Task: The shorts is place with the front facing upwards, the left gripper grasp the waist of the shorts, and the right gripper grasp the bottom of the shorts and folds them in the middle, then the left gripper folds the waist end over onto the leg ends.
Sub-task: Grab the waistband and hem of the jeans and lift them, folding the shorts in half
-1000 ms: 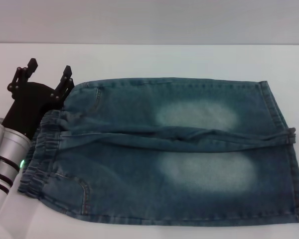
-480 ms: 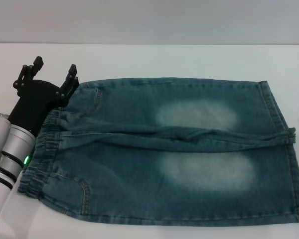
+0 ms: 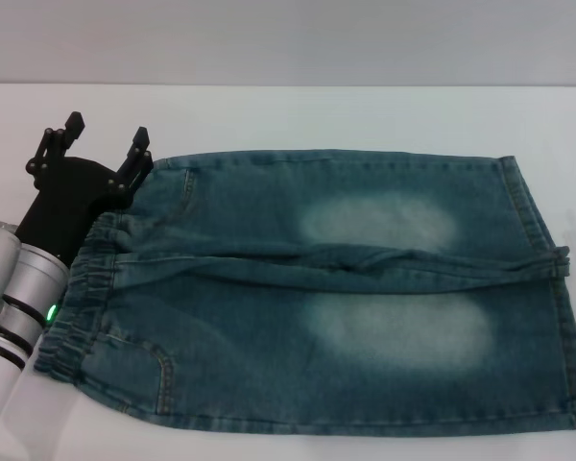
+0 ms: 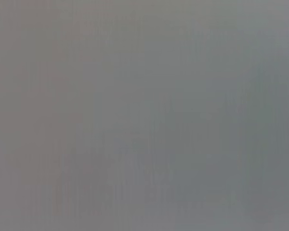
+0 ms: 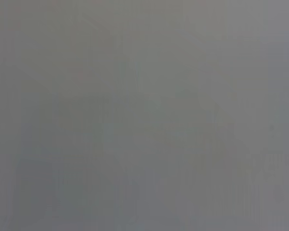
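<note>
Shorts (image 3: 317, 288) lie flat, unfolded — left gripper (image 3: 106, 144), jaws spread and empty, at upper-left waist corner — no grasp made yet

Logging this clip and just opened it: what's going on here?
A pair of denim shorts lies flat and unfolded on a white table, waistband toward the robot's left, leg hems toward its right. The left claw is open at the far waist corner of the shorts, gripping nothing yet. The right claw is out of view. Both wrist views show nothing usable. No fold has begun.
</note>
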`<control>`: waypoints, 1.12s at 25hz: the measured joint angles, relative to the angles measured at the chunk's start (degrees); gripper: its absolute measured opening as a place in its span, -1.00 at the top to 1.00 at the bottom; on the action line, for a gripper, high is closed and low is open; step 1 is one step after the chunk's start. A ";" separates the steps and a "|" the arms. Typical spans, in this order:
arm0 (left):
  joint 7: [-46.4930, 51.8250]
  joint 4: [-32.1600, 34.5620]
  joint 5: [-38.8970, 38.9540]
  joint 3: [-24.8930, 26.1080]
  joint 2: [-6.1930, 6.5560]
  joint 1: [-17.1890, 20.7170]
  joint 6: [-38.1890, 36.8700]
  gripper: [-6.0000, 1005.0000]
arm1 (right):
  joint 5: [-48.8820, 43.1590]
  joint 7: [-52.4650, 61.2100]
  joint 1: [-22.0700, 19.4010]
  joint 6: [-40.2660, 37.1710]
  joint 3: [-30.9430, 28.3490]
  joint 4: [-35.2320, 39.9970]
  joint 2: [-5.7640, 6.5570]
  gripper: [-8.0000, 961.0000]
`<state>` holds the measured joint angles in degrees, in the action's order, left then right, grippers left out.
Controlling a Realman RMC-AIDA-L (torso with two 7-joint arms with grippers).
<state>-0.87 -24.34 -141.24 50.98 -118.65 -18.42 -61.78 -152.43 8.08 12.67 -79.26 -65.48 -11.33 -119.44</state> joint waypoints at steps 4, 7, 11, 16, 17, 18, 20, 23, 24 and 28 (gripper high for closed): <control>0.00 -0.01 0.00 0.00 0.05 0.03 0.00 -0.59 | 0.00 0.00 -0.02 0.23 0.09 -0.03 -0.07 -0.56; 0.00 0.00 0.10 0.00 0.09 0.05 0.00 -0.59 | 0.00 0.02 -0.03 0.32 0.51 -0.23 -0.11 -0.56; 1.46 -2.38 -0.53 -0.18 0.82 0.50 3.29 -0.59 | -0.02 2.86 -1.52 0.46 1.74 -3.30 0.27 -0.56; 3.47 -19.17 -3.21 2.10 5.54 4.41 20.56 -0.59 | -0.12 7.16 -10.80 8.39 2.54 -22.25 4.39 -0.56; 3.25 -22.48 -3.89 3.15 6.30 5.14 24.25 -0.59 | -0.37 6.95 -13.54 13.84 2.02 -29.64 5.76 -0.56; 3.02 -26.72 -5.20 4.87 6.99 6.13 29.26 -0.59 | -0.81 6.20 -15.91 19.78 1.14 -37.03 6.94 -0.56; 2.85 -35.60 -9.01 10.60 7.45 8.27 41.38 -0.59 | -2.51 4.90 -19.73 34.91 -1.89 -49.70 8.12 -0.56; 2.79 -44.85 -12.21 16.87 6.74 9.89 56.46 -0.59 | -4.52 5.11 -23.52 54.77 -6.95 -64.34 7.94 -0.56; 2.79 -44.85 -12.21 16.87 6.74 9.89 56.46 -0.59 | -4.68 5.12 -24.52 60.97 -8.50 -68.96 7.77 -0.56; -0.83 -59.75 -13.26 27.44 4.60 10.27 87.84 -0.59 | -4.78 5.05 -25.64 86.36 -14.51 -83.69 7.01 -0.56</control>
<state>-1.70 -84.09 -154.50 78.41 -114.05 -8.14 26.06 -157.21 13.13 -12.97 7.10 -79.99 -95.02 -112.44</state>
